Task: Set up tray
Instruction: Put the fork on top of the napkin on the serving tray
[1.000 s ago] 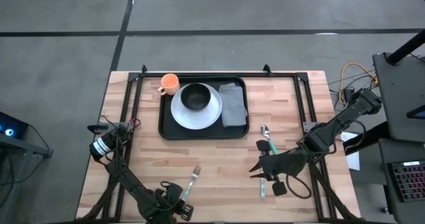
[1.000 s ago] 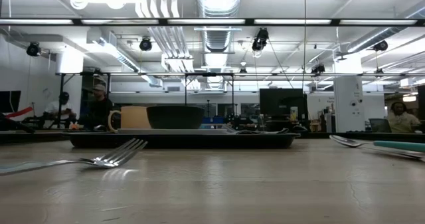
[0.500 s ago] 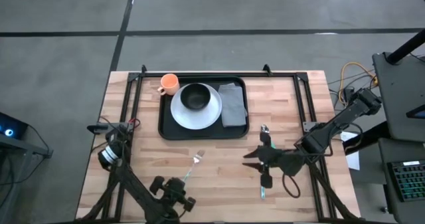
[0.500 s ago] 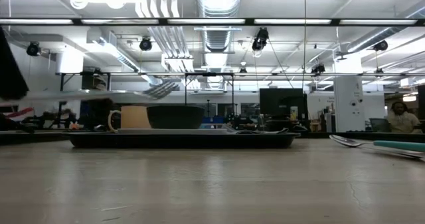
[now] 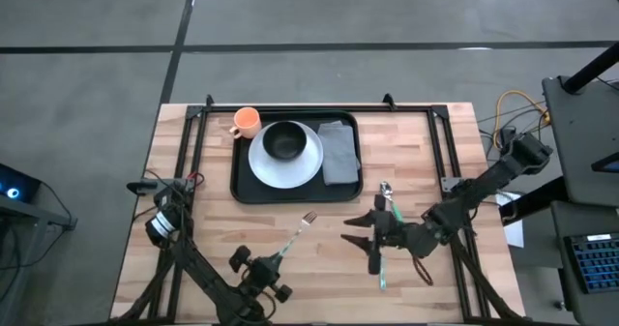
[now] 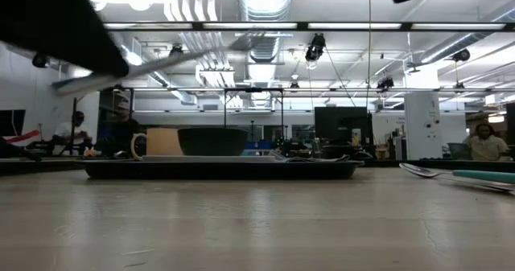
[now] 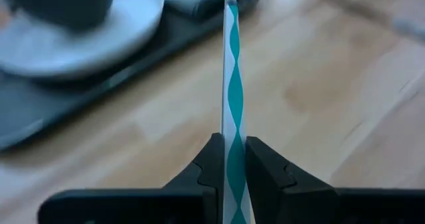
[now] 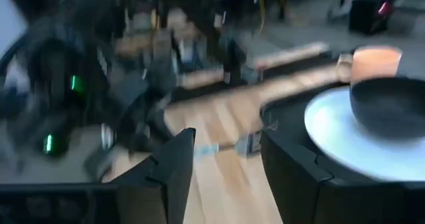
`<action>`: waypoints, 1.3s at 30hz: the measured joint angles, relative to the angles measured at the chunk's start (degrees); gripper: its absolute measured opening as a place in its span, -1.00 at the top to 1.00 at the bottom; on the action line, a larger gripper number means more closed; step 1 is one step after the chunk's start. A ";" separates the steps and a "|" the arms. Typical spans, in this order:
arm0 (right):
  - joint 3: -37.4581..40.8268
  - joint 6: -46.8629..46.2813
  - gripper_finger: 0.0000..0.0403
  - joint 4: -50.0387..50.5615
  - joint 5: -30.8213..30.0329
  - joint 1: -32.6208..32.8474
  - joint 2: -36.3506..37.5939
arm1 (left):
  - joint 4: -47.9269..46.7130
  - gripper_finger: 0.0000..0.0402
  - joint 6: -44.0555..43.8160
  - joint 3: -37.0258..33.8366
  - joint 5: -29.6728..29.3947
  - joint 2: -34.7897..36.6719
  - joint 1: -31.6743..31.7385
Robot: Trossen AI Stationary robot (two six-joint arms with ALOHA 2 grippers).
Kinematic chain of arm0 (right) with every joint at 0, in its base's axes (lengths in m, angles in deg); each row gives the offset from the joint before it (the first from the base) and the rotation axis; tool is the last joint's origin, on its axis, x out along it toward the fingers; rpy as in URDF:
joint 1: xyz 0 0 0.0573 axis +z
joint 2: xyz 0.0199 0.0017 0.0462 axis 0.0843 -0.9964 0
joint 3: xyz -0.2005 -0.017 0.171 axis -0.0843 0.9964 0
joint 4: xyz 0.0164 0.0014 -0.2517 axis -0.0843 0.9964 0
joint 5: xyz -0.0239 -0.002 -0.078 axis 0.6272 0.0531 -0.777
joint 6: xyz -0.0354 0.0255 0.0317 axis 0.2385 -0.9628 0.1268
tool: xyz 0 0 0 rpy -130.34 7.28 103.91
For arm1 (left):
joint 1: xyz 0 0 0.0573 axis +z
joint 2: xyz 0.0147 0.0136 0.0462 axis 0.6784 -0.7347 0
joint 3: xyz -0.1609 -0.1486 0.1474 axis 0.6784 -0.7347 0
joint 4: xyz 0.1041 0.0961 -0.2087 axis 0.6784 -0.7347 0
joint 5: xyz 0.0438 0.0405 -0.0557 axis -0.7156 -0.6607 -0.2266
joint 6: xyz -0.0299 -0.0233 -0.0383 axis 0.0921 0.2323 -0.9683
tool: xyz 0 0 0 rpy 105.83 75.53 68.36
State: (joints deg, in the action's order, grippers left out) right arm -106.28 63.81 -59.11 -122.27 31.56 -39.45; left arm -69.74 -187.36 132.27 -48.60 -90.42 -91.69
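Note:
The black tray point(image 5: 238, 186) lies at the table's far middle and carries a white plate point(image 5: 309, 166) with a black bowl point(image 5: 285, 140), an orange cup point(image 5: 247, 123) and a grey napkin point(image 5: 339, 153). My left gripper point(image 5: 274, 261), near the table's near edge, is shut on a fork point(image 5: 298, 231) whose tines point(image 5: 309, 217) point toward the tray. My right gripper point(image 5: 350, 232) hovers open above the table, just left of a teal-handled spoon point(image 5: 386, 195) lying flat on the wood. In the low view the fork point(image 6: 149, 64) shows blurred in the air. My left gripper pinches the fork's teal-and-white patterned handle point(image 7: 232, 159) between its two fingers point(image 7: 262, 174). The fingers lie along the handle, coming from the table's near side. The fork is lifted clear of the table and runs on ahead toward the tray point(image 7: 40, 111).
Black frame rails point(image 5: 193, 142) run along the table's left and right sides. Bare wood point(image 5: 319, 258) lies between the two grippers and in front of the tray. The spoon's handle point(image 5: 381, 278) reaches toward the near edge under the right arm.
My left gripper has risen with the fork and moved toward the far edge and rightward; the fork, lying on the table a second ago, is now lifted clear with its tines nearer the tray. My right gripper has moved toward the table's left.

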 joint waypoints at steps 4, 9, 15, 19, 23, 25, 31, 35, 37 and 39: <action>4.53 5.10 0.14 -20.20 -3.16 -0.14 -4.71 | -0.93 0.89 3.39 0.13 -10.83 0.53 -0.05; 6.04 8.32 0.15 -29.18 -2.79 -0.47 -10.79 | -3.53 0.89 5.58 0.98 -19.78 0.91 1.71; 3.87 11.88 0.23 -29.11 -4.85 -1.34 -16.92 | -3.35 0.89 9.44 2.32 -26.56 1.52 4.54; 1.78 18.58 0.30 -29.27 -8.81 -1.79 -17.33 | -3.06 0.89 10.03 2.93 -30.42 1.57 6.20; 0.79 22.71 0.37 -29.56 -8.89 -3.12 -15.64 | -3.07 0.89 10.06 1.95 -31.57 1.65 7.99; 0.82 23.25 0.39 -29.48 -8.82 -3.88 -14.77 | -2.38 0.89 10.06 1.32 -32.82 1.65 8.37; 0.99 22.23 0.44 -29.32 -6.34 -6.21 -14.54 | -1.49 0.89 11.01 0.85 -34.72 1.65 8.25; 0.86 21.62 0.47 -30.70 -2.18 -6.86 -14.51 | -1.27 0.89 15.12 0.27 -34.85 1.29 8.31; 0.39 21.45 0.48 -30.72 -0.52 -7.02 -14.51 | -1.33 0.89 16.38 -0.65 -34.83 1.20 8.35; 0.18 21.45 0.48 -30.71 0.60 -7.08 -14.51 | -1.33 0.89 16.74 -1.57 -34.88 1.18 8.51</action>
State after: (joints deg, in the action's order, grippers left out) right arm -106.10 85.26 -89.82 -121.67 24.48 -53.97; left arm -71.07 -170.62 130.70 -83.49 -89.24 -83.18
